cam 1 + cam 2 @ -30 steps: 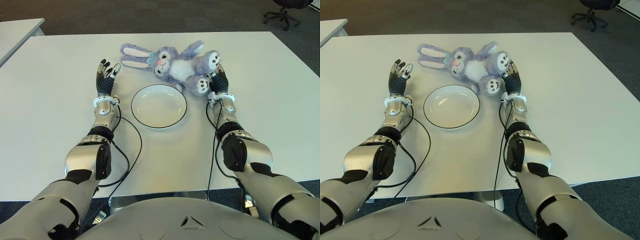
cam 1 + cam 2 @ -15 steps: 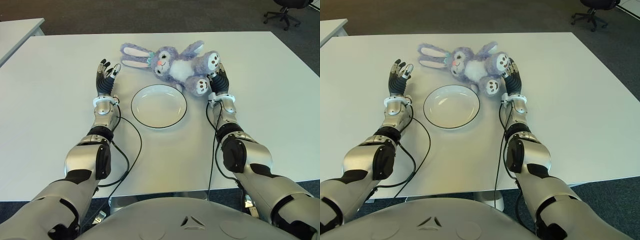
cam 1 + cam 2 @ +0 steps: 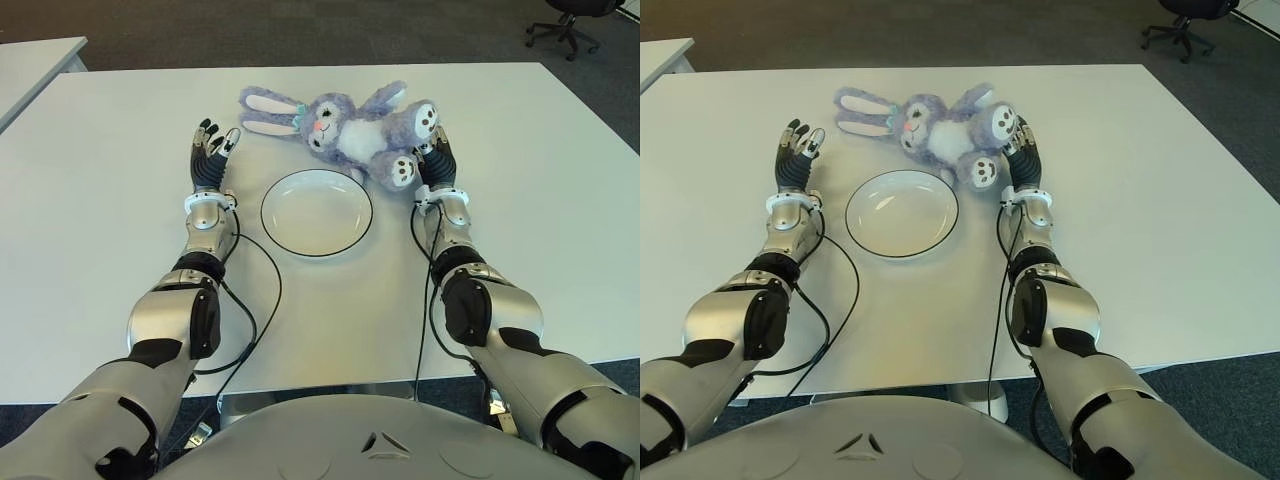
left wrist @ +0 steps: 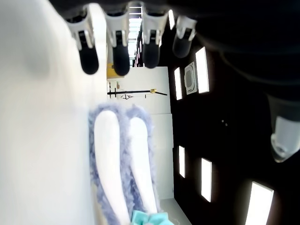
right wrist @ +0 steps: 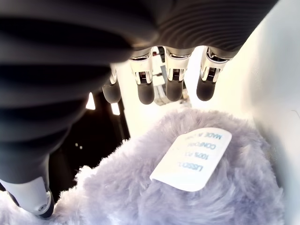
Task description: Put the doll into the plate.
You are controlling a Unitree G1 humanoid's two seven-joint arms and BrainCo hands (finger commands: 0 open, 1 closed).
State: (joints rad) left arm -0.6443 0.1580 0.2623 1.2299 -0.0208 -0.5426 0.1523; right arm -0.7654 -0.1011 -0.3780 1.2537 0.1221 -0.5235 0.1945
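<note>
Eye views: a purple doll (image 3: 350, 128) is lying on the white table (image 3: 560, 200), just beyond the plate (image 3: 316, 212), its 2 ears pointing toward the robot's left; the plate is holding nothing; the right hand (image 3: 436, 162) is lying against the doll's foot at the plate's right, and the left hand (image 3: 211, 158) is showing left of the plate, near the ear tips; an office chair (image 3: 570, 22) is standing on the dark floor behind. Right wrist view: the fingers (image 5: 173, 77) are extending straight over the plush without gripping it, and a white label (image 5: 191, 158) sewn into the fur is showing here only. Left wrist view: the fingers (image 4: 117, 43) are hanging spread, holding nothing, apart from the ears (image 4: 123, 164); a teal bow at their base is showing more plainly here.
</note>
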